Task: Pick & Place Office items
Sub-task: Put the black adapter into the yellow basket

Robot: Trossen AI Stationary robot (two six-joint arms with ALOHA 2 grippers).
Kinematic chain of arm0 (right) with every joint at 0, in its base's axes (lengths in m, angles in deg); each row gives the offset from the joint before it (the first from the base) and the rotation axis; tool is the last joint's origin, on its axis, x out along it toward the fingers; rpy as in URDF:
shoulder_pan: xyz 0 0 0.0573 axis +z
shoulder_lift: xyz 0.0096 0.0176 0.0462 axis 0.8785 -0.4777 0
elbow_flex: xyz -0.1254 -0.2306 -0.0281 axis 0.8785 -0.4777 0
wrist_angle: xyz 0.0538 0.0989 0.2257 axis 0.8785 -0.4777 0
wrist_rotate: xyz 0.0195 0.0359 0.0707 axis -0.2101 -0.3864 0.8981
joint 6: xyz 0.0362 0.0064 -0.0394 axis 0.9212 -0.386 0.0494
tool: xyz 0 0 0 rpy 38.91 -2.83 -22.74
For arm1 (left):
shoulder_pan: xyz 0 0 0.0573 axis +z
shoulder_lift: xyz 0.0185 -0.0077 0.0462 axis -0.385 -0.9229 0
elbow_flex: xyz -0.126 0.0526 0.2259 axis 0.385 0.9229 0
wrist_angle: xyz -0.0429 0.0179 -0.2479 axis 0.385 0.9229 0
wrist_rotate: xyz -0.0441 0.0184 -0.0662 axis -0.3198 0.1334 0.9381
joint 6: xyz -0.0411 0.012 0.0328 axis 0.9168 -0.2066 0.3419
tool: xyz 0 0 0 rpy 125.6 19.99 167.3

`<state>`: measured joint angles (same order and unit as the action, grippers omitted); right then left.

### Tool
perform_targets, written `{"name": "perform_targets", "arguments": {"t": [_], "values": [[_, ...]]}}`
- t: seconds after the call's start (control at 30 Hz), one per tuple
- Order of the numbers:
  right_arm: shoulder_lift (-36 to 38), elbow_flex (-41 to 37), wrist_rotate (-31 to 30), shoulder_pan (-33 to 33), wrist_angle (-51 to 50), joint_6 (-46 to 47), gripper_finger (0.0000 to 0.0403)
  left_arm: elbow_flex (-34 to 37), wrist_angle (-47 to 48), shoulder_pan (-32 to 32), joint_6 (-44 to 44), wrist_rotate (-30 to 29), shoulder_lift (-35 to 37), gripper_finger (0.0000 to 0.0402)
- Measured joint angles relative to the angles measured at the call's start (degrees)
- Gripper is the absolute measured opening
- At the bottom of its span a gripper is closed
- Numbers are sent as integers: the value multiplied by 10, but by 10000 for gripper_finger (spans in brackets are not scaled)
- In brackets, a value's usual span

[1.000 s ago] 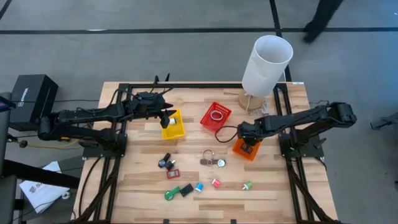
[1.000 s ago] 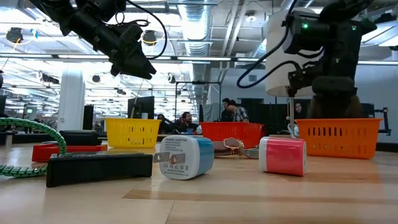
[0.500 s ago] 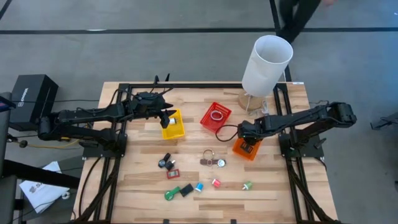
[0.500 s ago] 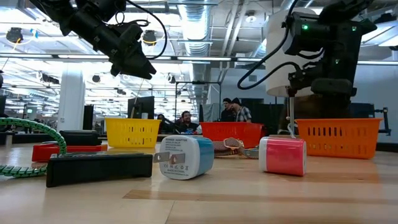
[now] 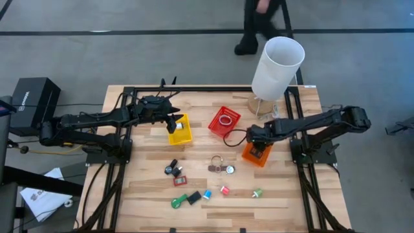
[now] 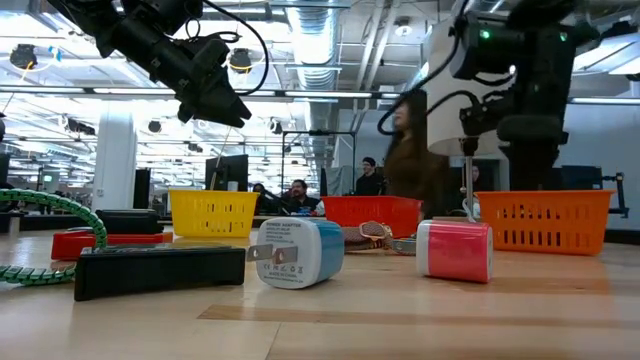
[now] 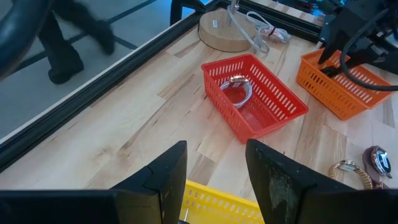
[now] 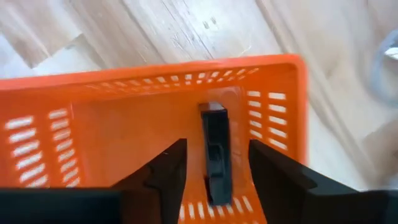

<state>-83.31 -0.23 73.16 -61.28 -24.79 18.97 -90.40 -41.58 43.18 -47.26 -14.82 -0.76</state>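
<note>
My right gripper [image 5: 257, 146] hangs open over the orange bin [image 5: 248, 156]. In the right wrist view its fingers stand on either side of a black oblong item [image 8: 216, 158] that lies flat on the bin's floor [image 8: 124, 137]. My left gripper [image 5: 173, 121] is open and empty above the yellow bin [image 5: 181, 134], whose rim shows in the left wrist view [image 7: 217, 202]. Several small items lie on the table's near half: black pieces [image 5: 171, 168], a red one [image 5: 180, 180], a green one [image 5: 176, 202], a blue one [image 5: 206, 194] and wristwatches.
The red bin [image 5: 224, 120] holds a wristwatch. A tall white cylinder [image 5: 278, 65] stands on a wooden base at the far right. A person [image 5: 259, 26] walks past beyond the far edge. A green cord [image 6: 50, 215] lies at the near left.
My right gripper has risen a little above the orange bin. A person has walked along behind the table's far edge, toward its left.
</note>
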Motion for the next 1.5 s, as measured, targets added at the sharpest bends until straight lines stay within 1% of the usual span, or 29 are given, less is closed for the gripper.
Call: {"name": "perform_targets", "arguments": {"t": [0.17,0.27,0.33,0.4,0.43,0.5,0.63,0.7,0.83,0.97,1.03,1.13,1.27,1.33,1.5], "values": [[0,86,-2,-3,-90,-34,176,0,0,0,19,0,0,158],[4,128,-7,-3,-87,-78,178,0,0,-3,21,0,0,158],[10,142,-18,-2,-50,-126,177,0,0,-10,21,0,0,158],[22,143,-12,-2,10,-193,175,0,0,-24,23,0,0,158],[29,143,4,-2,38,-225,174,0,0,-33,23,0,0,158],[41,143,54,-2,91,-281,170,0,0,-54,24,0,0,158],[66,124,134,-3,185,-353,161,0,1,-104,37,0,0,158],[76,101,153,-3,223,-363,157,0,1,-130,50,0,0,158],[91,23,164,-3,335,-366,150,0,2,-177,64,0,0,158],[87,-44,167,-7,453,-377,146,0,3,-219,64,0,0,158],[84,-45,170,-18,468,-410,145,0,2,-238,64,0,0,158],[85,-33,177,-44,521,-407,146,0,2,-262,81,0,0,158],[85,-28,214,-78,611,-408,146,0,1,-285,110,-16,0,158],[85,-28,225,-87,624,-408,146,0,1,-293,112,-18,0,158],[85,-32,226,-95,623,-391,146,0,1,-305,112,-20,0,158]]}}
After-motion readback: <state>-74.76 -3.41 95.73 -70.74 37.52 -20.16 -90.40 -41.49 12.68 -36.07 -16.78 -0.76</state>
